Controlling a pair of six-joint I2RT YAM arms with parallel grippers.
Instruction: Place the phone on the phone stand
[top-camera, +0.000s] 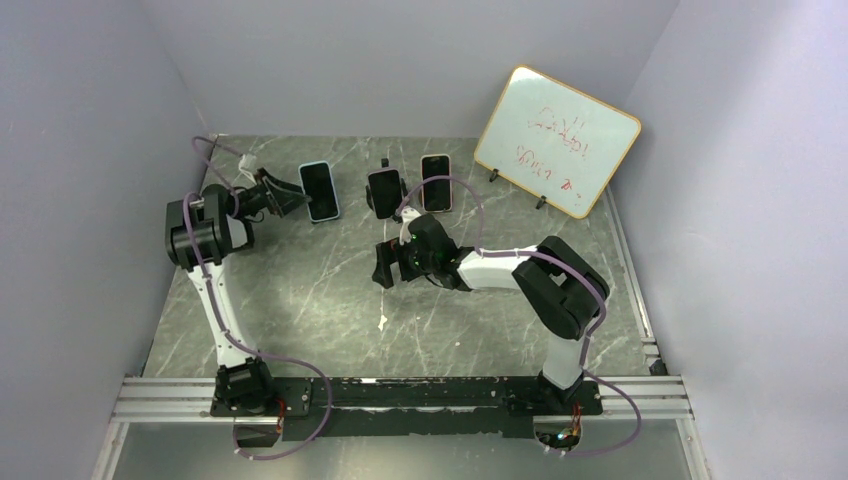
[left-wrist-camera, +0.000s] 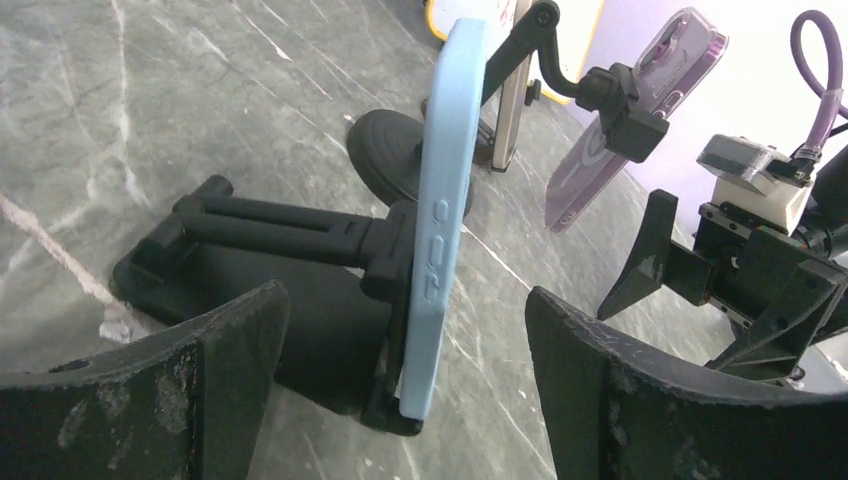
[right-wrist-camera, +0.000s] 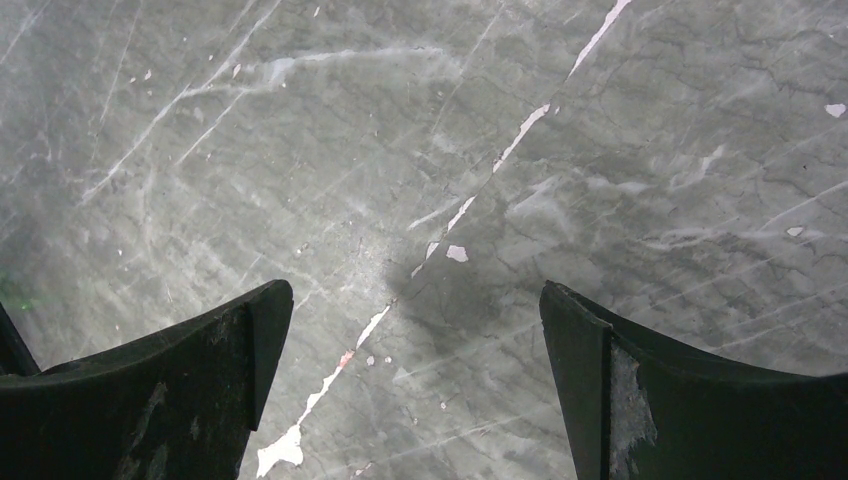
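**Withdrawing from the seated phone: tip-over hazards**

The left fingers (left-wrist-camera: 215, 360) stand wide apart, one on each side of the phone (left-wrist-camera: 445, 200), and touch neither face. The right fingers (right-wrist-camera: 190, 390) are likewise spread and empty, over bare table (right-wrist-camera: 420, 130).

The phone, in a light blue case, rests in the cradle of the black phone stand (left-wrist-camera: 270, 225), with its lower edge on the lip.

Judged risks:
- A sideways or twisting withdrawal would let a finger clip the case and tip the phone off the lip.
- A low withdrawal could snag the stand's base and drag it.
- The lip looks shallow, so a light knock may suffice.

Back out straight along the finger axis. A second phone (left-wrist-camera: 655, 70) on its own holder stands near; keep clear of it
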